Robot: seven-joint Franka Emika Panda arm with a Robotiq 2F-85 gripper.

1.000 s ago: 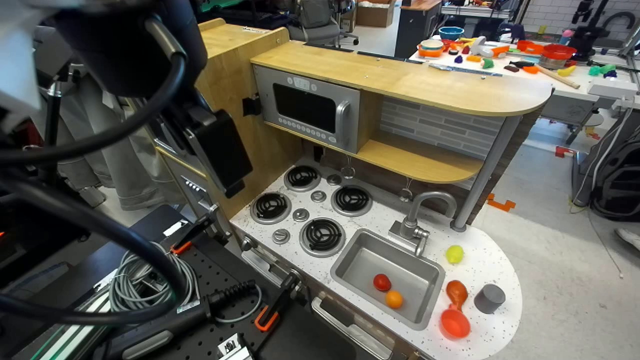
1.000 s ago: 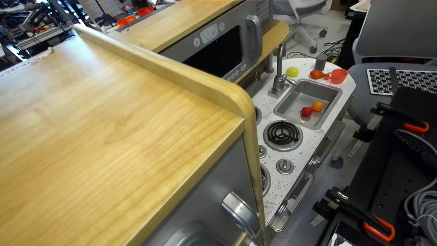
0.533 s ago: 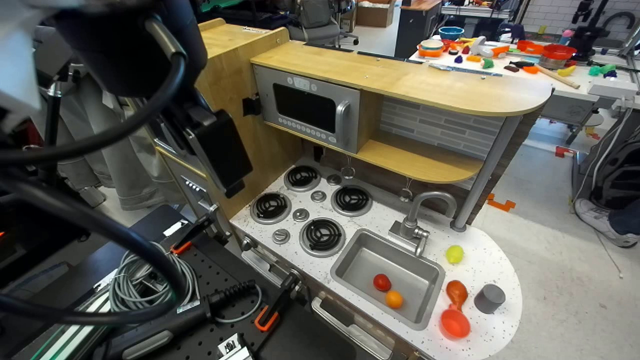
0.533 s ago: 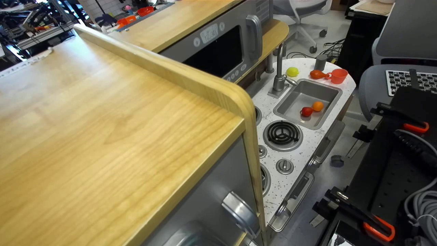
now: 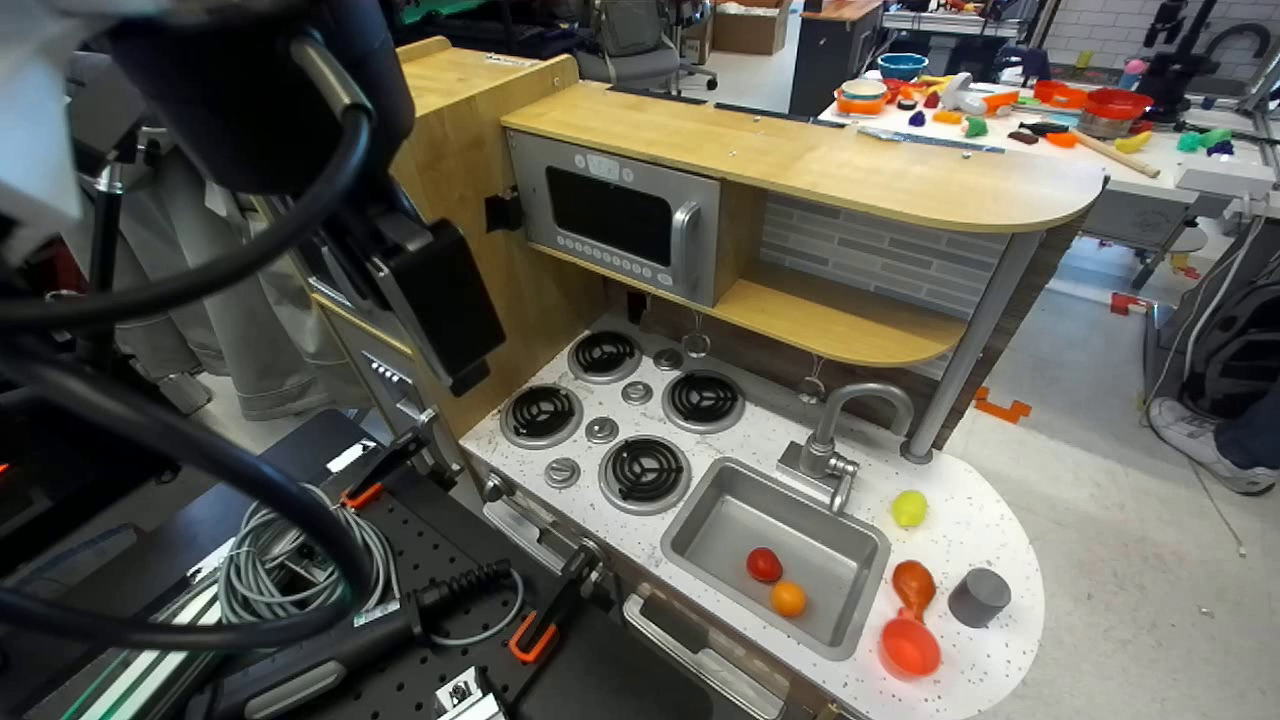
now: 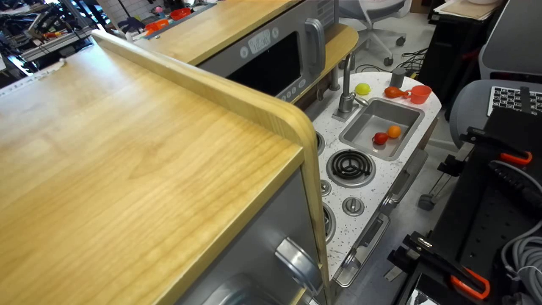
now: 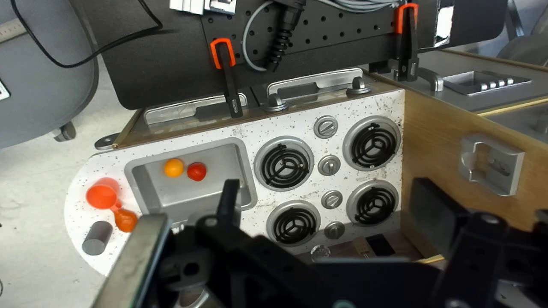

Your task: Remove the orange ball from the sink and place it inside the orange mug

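Gripper (image 7: 327, 192) spread wide in wrist view. Orange ball (image 7: 173, 167) sits in the sink (image 7: 184, 190), just beside a red round item (image 7: 196, 171) (orange mug (image 5: 910, 647) is on the counter (image 5: 975, 510), near the grey cylinder (image 5: 979, 597)).

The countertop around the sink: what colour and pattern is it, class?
White with dark speckles; the countertop shows best in the wrist view.

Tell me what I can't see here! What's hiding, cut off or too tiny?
Most of the faucet, in the wrist view: behind the gripper.
Inside the microwave, in both exterior views: behind its dark window.
Part of this burner, in an exterior view: behind the cabinet.
Who wears this shoe, in an exterior view: cut off by the right edge.
Faraway dark blue thing, in an exterior view: too small to name.
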